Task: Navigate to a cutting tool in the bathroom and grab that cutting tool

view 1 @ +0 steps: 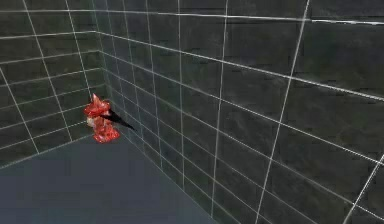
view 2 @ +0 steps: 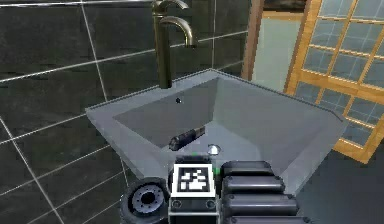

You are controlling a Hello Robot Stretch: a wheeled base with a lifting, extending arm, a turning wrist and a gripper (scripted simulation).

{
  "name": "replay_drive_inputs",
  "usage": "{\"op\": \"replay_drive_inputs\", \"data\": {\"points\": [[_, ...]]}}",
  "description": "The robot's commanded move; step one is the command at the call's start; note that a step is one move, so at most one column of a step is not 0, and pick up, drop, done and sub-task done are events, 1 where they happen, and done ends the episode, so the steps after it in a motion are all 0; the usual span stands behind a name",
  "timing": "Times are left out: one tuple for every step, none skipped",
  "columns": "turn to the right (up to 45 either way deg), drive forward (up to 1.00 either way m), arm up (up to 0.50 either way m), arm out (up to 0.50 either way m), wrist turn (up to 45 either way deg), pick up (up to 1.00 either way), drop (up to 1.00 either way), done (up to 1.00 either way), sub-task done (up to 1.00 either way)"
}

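The gripper sits by the near rim of the sink; I cannot tell whether it holds anything. Reaching for the dark slim object in the basin risks striking that rim.

in the arm side view the grey sink has a basin open from above, yet the tall bronze faucet stands at its eleven o'clock rim against the dark tiled wall, and a small dark slim thing lies on the basin floor near the middle. at two o'clock a wood-framed glazed door closes that side. in the forward view bare grey floor runs to a corner of tiled walls, with a red thing at ten o'clock there.
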Motion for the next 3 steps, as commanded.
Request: {"op": "replay_drive_inputs", "data": {"points": [[0.0, 0.0, 0.0, 0.34, 0.0, 0.0, 0.0, 0.0, 0.0], [0.0, 0.0, 0.0, 0.0, 45.0, 0.0, 0.0, 0.0, 0.0], [0.0, 0.0, 0.0, 0.0, 45.0, 0.0, 0.0, 0.0, 0.0]]}}
